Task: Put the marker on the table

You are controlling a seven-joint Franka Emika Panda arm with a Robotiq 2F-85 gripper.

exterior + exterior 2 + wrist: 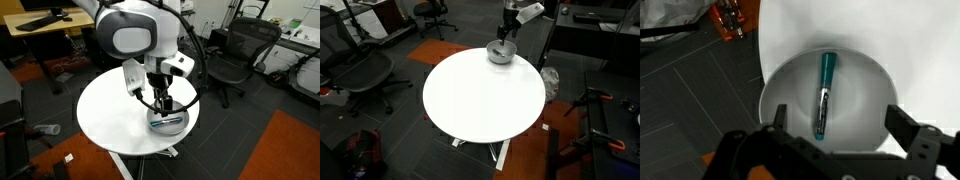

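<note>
The marker, a thin stick with a teal-blue body and dark middle, lies inside a pale bowl near the edge of the round white table. My gripper is open and empty right above the bowl, with one finger on each side of the marker's near end. In both exterior views the gripper hangs over the bowl at the edge of the table. The marker is visible there.
Black office chairs stand around the table. A wooden desk is behind. An orange mat lies on the dark floor. Orange-handled tools are on a black workbench by the table.
</note>
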